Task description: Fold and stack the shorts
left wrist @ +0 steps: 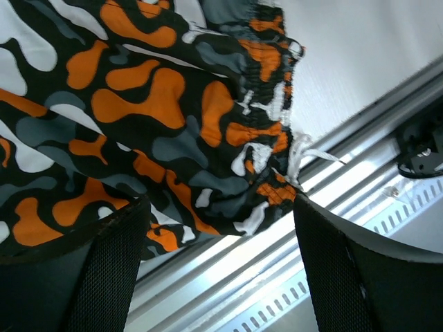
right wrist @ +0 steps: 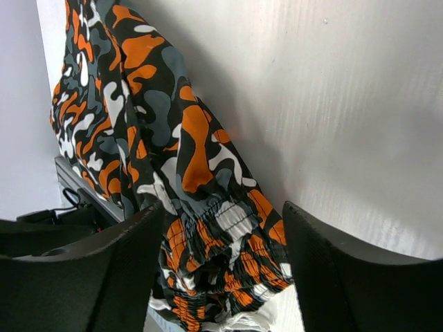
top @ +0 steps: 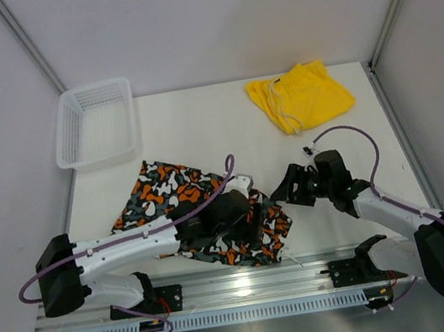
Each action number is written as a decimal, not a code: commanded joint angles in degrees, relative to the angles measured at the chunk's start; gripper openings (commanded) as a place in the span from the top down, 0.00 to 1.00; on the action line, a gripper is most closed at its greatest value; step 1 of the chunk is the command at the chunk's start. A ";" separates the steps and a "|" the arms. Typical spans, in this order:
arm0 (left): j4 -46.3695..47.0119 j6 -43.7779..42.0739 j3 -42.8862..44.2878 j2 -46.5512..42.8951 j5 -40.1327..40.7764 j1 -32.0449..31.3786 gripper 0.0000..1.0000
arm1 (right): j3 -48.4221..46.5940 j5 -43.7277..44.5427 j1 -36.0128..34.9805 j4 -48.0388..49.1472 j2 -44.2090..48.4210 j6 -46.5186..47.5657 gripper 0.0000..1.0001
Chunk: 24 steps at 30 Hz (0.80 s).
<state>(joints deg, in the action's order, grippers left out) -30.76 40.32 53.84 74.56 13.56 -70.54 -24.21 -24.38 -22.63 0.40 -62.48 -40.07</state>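
Observation:
The patterned shorts (top: 167, 194) lie crumpled at the near left-centre of the table, their gathered waistband (left wrist: 266, 104) reaching the front edge. My left gripper (top: 250, 219) hovers over their near right part; in the left wrist view it (left wrist: 221, 270) stands wide open with nothing between its fingers (left wrist: 83, 277). My right gripper (top: 291, 187) sits just right of the same shorts (right wrist: 187, 138). It (right wrist: 221, 270) is open too, with the bunched waistband below the gap and no pad pressing on it. The yellow shorts (top: 300, 95) lie folded at the far right, away from both arms.
A white mesh basket (top: 95, 123) stands at the far left corner of the white table (top: 198, 127). A metal rail (top: 242, 286) runs along the front edge, right under the shorts' waistband. White walls enclose the table on three sides.

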 commanded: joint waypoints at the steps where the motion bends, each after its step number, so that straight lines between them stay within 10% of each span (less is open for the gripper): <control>1: 4.12 -3.05 -1.19 -0.21 -2.92 4.78 0.14 | -0.58 -3.03 -0.31 5.30 -3.42 -0.18 0.30; 9: 6.15 -5.77 -5.32 -2.58 -10.04 11.47 0.14 | 0.39 -6.20 -1.71 9.62 -6.17 -0.79 0.53; 15: 7.65 -5.77 -10.95 -4.86 -10.75 14.98 0.15 | 1.53 -6.30 -3.12 6.81 0.40 -3.51 0.94; 24: 8.44 -9.03 -16.58 -8.29 -15.31 19.48 0.23 | 0.74 -3.57 -3.73 -7.78 11.32 -7.91 1.00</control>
<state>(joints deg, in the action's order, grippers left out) -24.43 33.85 37.82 68.14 1.83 -51.29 -22.52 -28.86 -25.91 -1.04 -52.51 -45.65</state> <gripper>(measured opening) 0.780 0.018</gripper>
